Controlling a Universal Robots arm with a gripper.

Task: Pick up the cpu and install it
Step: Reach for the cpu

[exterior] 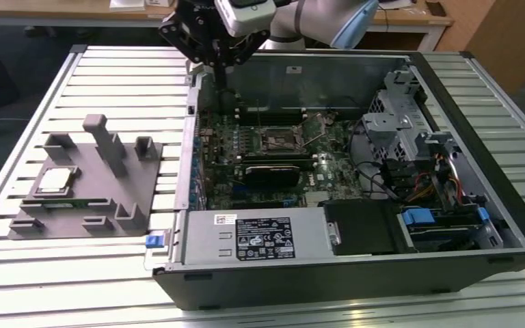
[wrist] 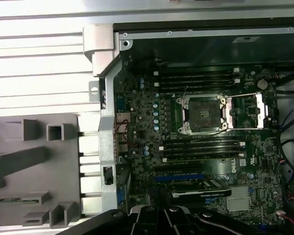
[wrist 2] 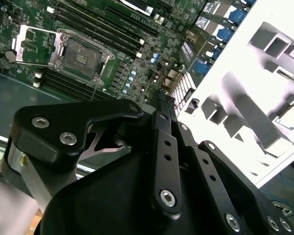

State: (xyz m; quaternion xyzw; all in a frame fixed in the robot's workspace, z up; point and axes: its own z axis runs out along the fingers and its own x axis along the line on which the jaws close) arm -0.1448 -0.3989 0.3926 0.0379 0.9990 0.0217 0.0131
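The cpu, a small silvery square chip, lies flat in a recess of the grey fixture at the exterior view's left. My gripper hangs high over the far left wall of the open computer case, well away from the cpu. Its black fingers meet at the tips with nothing between them. The motherboard socket is bare, its metal frame swung open beside it.
The case lies on a slatted metal table. Inside are memory slots, a graphics card, a drive cage and loose cables. Tall upright blocks rise from the fixture.
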